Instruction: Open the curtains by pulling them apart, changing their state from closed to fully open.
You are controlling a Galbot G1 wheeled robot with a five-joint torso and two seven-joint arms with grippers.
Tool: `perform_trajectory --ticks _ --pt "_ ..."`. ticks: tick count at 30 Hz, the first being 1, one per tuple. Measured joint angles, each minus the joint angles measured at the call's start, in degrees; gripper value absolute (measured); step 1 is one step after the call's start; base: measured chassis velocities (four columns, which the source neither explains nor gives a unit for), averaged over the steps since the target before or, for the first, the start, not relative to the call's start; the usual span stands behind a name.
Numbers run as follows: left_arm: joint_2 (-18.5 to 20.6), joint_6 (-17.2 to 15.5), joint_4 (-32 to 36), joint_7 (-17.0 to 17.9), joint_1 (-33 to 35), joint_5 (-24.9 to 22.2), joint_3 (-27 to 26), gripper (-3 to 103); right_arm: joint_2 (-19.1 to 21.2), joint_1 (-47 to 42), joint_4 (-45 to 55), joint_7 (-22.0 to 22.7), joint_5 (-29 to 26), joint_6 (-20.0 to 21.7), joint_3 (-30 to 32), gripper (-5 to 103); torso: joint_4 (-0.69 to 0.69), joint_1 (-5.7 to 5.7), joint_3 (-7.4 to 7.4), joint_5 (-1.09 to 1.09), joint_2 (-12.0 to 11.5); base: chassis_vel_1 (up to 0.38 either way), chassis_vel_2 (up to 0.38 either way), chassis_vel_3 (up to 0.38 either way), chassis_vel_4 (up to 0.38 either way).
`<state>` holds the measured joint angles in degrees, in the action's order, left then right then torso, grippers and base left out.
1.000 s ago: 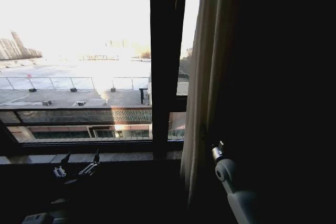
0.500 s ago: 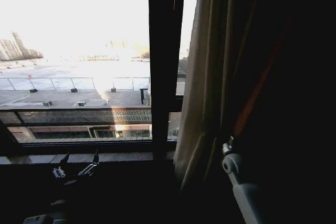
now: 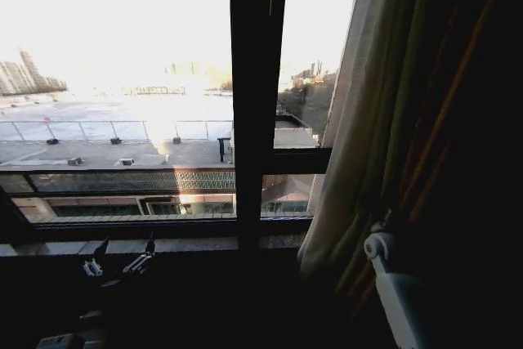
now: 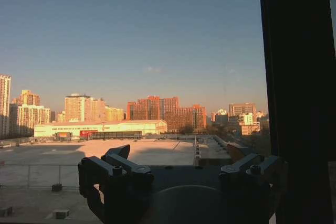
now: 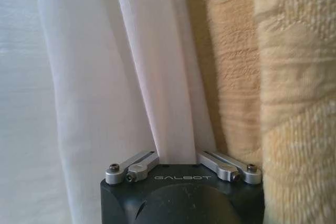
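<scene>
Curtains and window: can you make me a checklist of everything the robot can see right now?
Surface: dark window sill below the glass, in shadow.
Job's things: sheer curtain bunched into folds at the right side of the window; much of the glass uncovered.
Clutter: nothing seen.
End effectors: right end effector closed on a fold of the sheer curtain; left end effector open, low by the sill, holding nothing.
Cables: nothing seen.
Surroundings: tan textured drape beside the sheer curtain; dark window frame; rooftops and city buildings outside.
</scene>
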<state>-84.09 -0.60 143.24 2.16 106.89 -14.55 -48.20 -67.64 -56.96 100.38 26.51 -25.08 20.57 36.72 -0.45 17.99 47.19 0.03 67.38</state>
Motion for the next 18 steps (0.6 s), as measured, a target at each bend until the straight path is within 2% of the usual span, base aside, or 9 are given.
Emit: perform_trajectory --ticks 1,2,4,5,8,10,13,17,18 --pt "0.0 0.0 0.0 0.0 0.0 0.0 0.0 100 0.0 0.0 0.0 0.0 0.0 0.0 0.0 -2 0.00 0.00 0.00 0.00 0.0 0.000 0.000 0.000 0.000" --pt "0.1 0.0 0.0 0.0 0.0 -0.1 -0.1 100 -0.1 -1.2 1.7 -1.2 -0.1 0.5 -0.6 3 -0.01 0.00 0.01 0.06 0.0 0.000 0.000 0.000 0.000" --pt "0.2 -0.1 0.0 0.0 -0.1 -0.5 -0.2 100 -0.3 -4.3 7.2 -3.1 -0.3 1.7 -2.1 14 -0.01 0.00 0.01 0.00 0.0 0.000 0.000 0.000 0.000" --pt "0.2 -0.1 0.0 0.0 -0.1 -0.5 -0.2 100 -0.3 -4.3 7.2 -3.1 -0.3 1.7 -2.1 14 -0.01 0.00 0.01 0.00 0.0 0.000 0.000 0.000 0.000" --pt "0.3 -0.2 0.0 0.1 -0.4 -1.1 -0.2 100 -0.4 -9.4 15.0 -6.2 -0.8 5.2 -4.0 30 0.00 0.00 0.01 0.01 0.0 0.000 0.000 0.000 0.000" --pt "0.4 -0.3 0.0 0.1 -0.4 -1.3 -0.2 100 -0.3 -11.2 17.4 -7.2 -0.8 6.1 -4.5 30 0.01 0.00 0.00 -0.03 0.0 0.000 0.000 0.000 0.000" --pt "0.5 -0.6 0.0 0.1 -0.8 -1.7 0.0 100 -0.3 -16.8 25.2 -9.4 -0.5 8.9 -5.7 46 0.01 0.00 -0.01 -0.02 0.0 0.000 0.000 0.000 0.000" --pt "0.6 -1.3 0.0 0.2 -1.2 -2.3 0.2 100 -0.9 -21.4 31.1 -10.3 0.9 9.0 -6.7 63 0.01 0.00 -0.01 -0.03 0.0 0.000 0.000 0.000 0.000" --pt "0.6 -1.3 0.0 0.2 -1.2 -2.3 0.2 100 -0.9 -21.4 31.1 -10.3 0.9 9.0 -6.7 63 0.01 0.00 -0.01 -0.03 0.0 0.000 0.000 0.000 0.000"
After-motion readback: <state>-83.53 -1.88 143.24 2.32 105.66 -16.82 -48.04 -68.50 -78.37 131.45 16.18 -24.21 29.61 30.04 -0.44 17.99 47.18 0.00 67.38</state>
